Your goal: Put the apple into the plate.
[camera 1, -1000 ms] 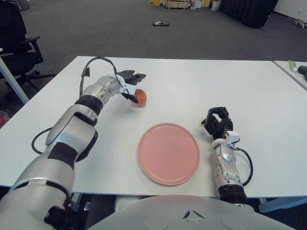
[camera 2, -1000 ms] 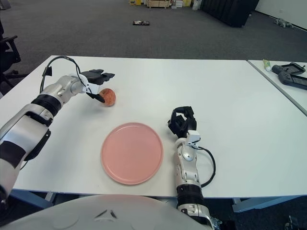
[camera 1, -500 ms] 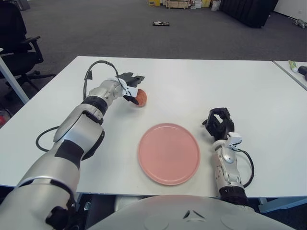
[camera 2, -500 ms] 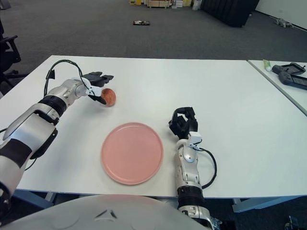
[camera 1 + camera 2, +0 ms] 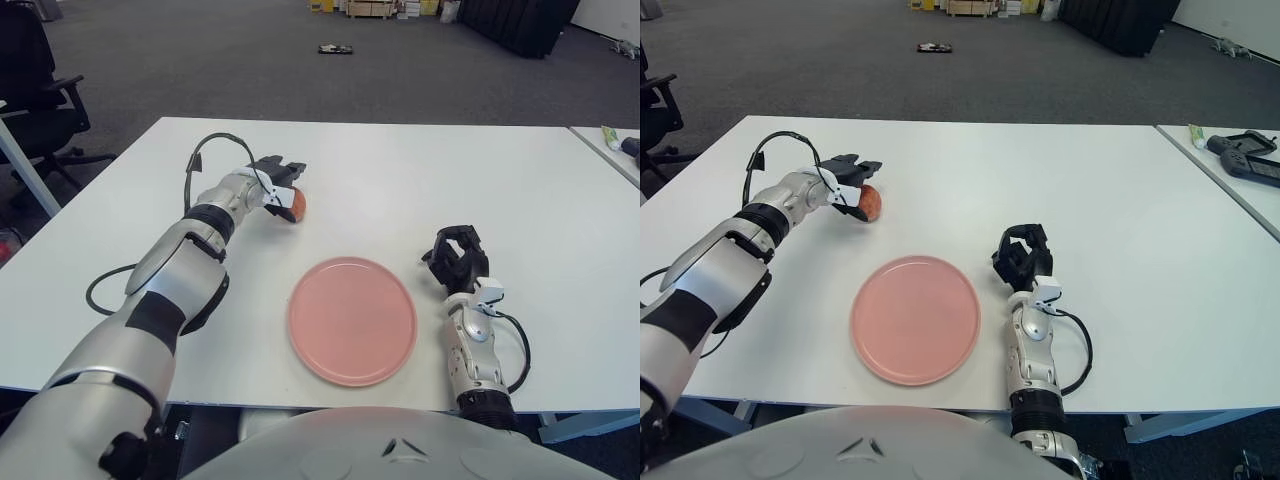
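- white surface (image 5: 400, 180) fills mid-frame; no readable writing
- pink plate (image 5: 352, 319) sits lower centre, nothing in it
- left hand (image 5: 276, 186), upper left, fingers open beside apple (image 5: 295, 204)
- right hand (image 5: 456, 256), right of plate, fingers curled, holding nothing

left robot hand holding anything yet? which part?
Not yet. The left robot hand is open at the apple's left and top side, on the table; it has no grip yet. The right robot hand, right of the plate, holds nothing.
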